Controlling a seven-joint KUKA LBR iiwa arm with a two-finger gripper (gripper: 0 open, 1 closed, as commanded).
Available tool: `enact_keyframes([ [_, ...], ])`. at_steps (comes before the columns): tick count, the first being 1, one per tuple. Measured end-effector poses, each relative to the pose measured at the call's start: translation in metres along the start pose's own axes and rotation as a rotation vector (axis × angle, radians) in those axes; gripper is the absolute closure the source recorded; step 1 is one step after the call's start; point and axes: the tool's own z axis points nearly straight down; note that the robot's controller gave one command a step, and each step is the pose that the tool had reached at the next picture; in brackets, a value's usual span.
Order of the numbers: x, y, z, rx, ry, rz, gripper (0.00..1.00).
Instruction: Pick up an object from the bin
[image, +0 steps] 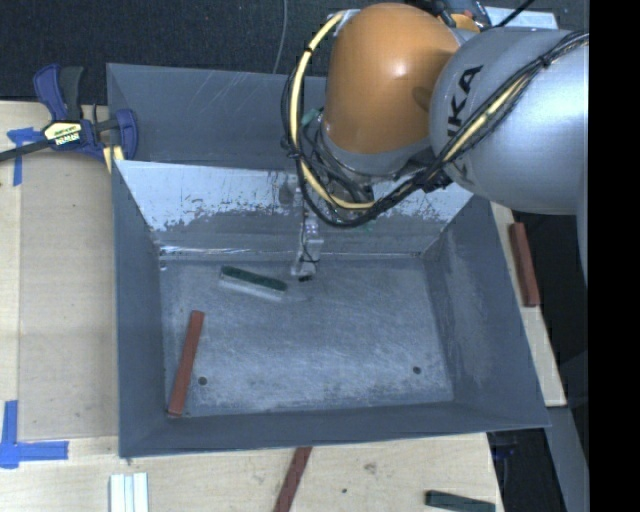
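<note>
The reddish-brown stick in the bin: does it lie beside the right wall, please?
No, the reddish-brown stick lies along the left side of the bin.

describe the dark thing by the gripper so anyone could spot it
In the grey bin, look along the floor's back edge. Just left of the gripper lies a short dark green bar. Its only neighbour, a reddish-brown stick by the left wall, is longer.
</note>
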Motion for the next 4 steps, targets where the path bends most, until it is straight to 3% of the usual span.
enact_keyframes([
  [1,0.001,0.005,0.030,0.000,-0.007,-0.161,0.00],
  [2,-0.001,-0.013,0.102,0.000,-0.003,-0.294,0.00],
  [3,0.002,0.004,0.167,-0.001,0.000,-0.090,1.00],
  [4,0.002,0.004,0.167,-0.001,0.000,-0.090,1.00],
])
